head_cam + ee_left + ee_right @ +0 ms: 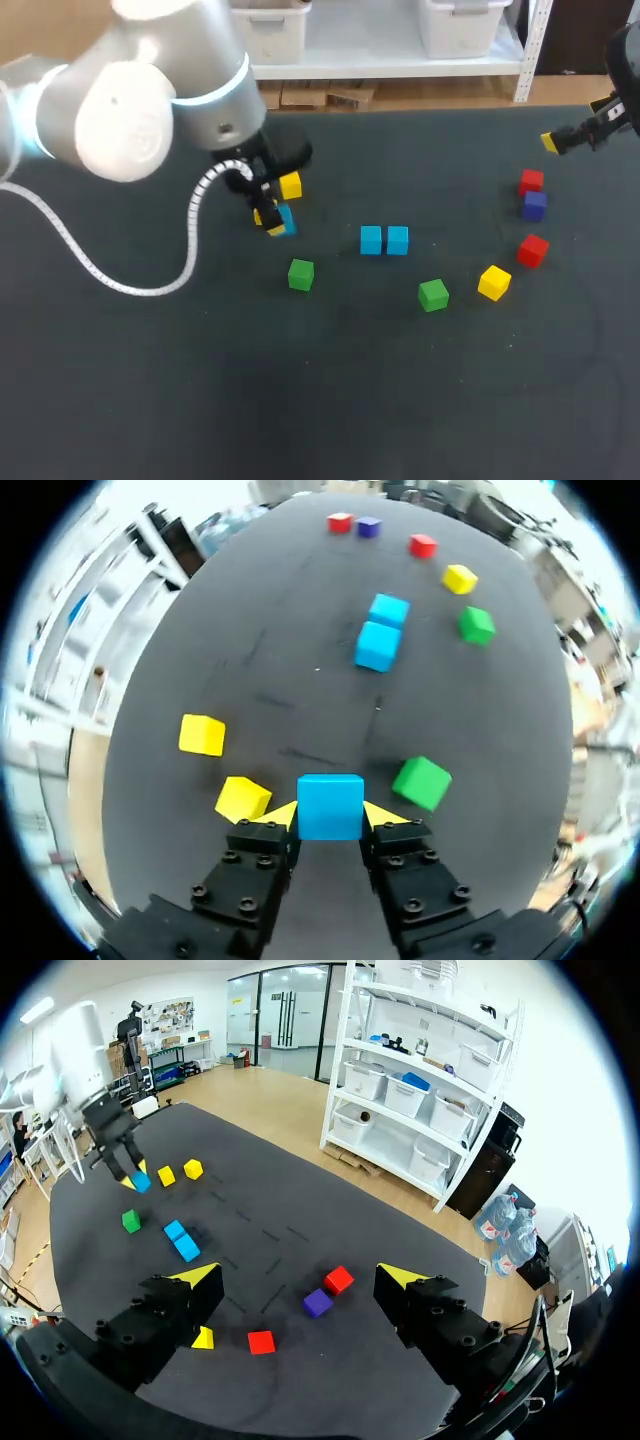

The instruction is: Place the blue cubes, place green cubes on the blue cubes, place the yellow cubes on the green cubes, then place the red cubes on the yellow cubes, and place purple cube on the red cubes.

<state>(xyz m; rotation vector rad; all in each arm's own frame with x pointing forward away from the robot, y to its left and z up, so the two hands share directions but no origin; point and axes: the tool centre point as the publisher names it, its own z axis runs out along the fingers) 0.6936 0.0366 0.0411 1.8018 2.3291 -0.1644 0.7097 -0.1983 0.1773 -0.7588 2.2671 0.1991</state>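
**Held blue cube** [330, 805]: it lies between the two yellow tips of the left gripper [330, 818], with one tip pressed against each side face, so this pincer is clenched on the cube. In the head view the cube is left of the table's centre, directly below the wrist of the left arm [150, 100]. The cube hangs clear above the table [330, 400].

**Near yellow cube** [243, 798]: it lies just beside one finger of the left gripper and is turned at an angle. The second yellow cube [202, 734] lies a little farther out on the same side.

**Near green cube** [421, 782]: it lies just beside the other finger.

**Blue pair** [384, 240]: two blue cubes lie side by side, close together, near the table's centre and ahead of the left gripper.

**Far green cube** [433, 294] and **third yellow cube** [494, 282]: these lie near each other, to the right of the blue pair.

**Farther red cube** [531, 181], **purple cube** [534, 205] and **nearer red cube** [532, 249]: these stand in a short column at the table's right. The purple cube is between the two reds, just beside the farther one.

**Right gripper** [300, 1277]: its fingers are spread wide and hold nothing. It hangs above the right end of the table, with the purple cube and both red cubes in view between and below its tips.
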